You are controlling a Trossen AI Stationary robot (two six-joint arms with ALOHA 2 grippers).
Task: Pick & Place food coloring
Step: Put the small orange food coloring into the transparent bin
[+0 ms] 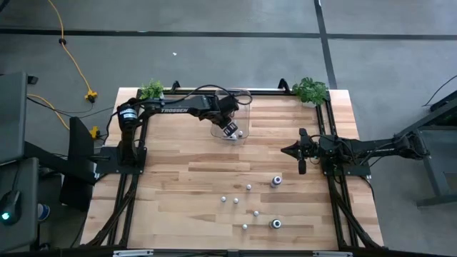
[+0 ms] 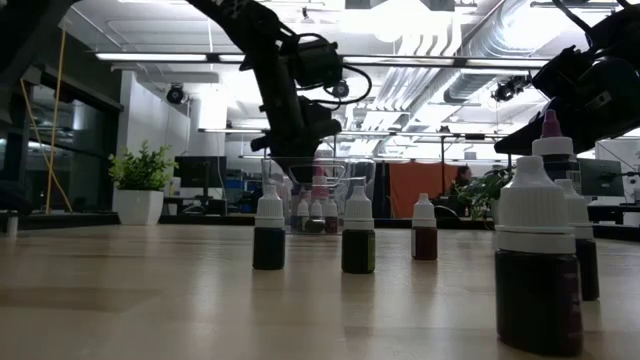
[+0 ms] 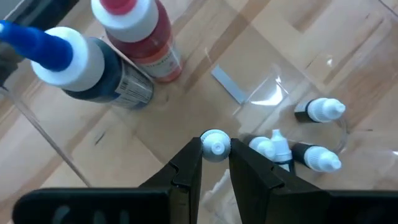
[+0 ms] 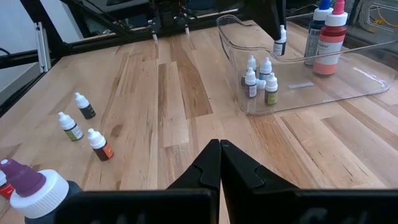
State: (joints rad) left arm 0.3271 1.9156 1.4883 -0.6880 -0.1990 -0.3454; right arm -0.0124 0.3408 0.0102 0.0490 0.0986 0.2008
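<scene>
Over the clear bin (image 1: 239, 118) at the far middle of the counter (image 1: 178, 185), left end effector (image 3: 215, 163) pinching a tiny white-capped bottle (image 3: 214, 145) by the cap, hanging above the bin floor. Judged ready for release. Risk: bottle dropped from this height onto the small bottles (image 3: 314, 155) mostly standing just beside, bouncing or rolling. Second risk: fingers (image 3: 186, 171) or wrist clipping the bin wall on the way out, dragging the light bin across the counter. Two larger bottles, red (image 3: 140, 34) and blue (image 3: 81, 65), standing nearby inside; could be knocked over by a sideways exit.

Right end effector (image 4: 220, 163) pressed together, empty, waiting low at the counter's right side.

Remaining small bottles (image 1: 246, 207) scattered on the near half of the counter, well apart from the bin.

Left wrist view alone shows the pinch on the cap and the small bottles just beside. Right wrist view alone shows several small bottles (image 4: 258, 78) standing upright inside the bin and three more (image 4: 81, 124) on the open counter. High view alone gives the whole layout. Low view alone shows the near bottles (image 2: 358, 230) standing upright, but hides the grip behind the bin wall.
</scene>
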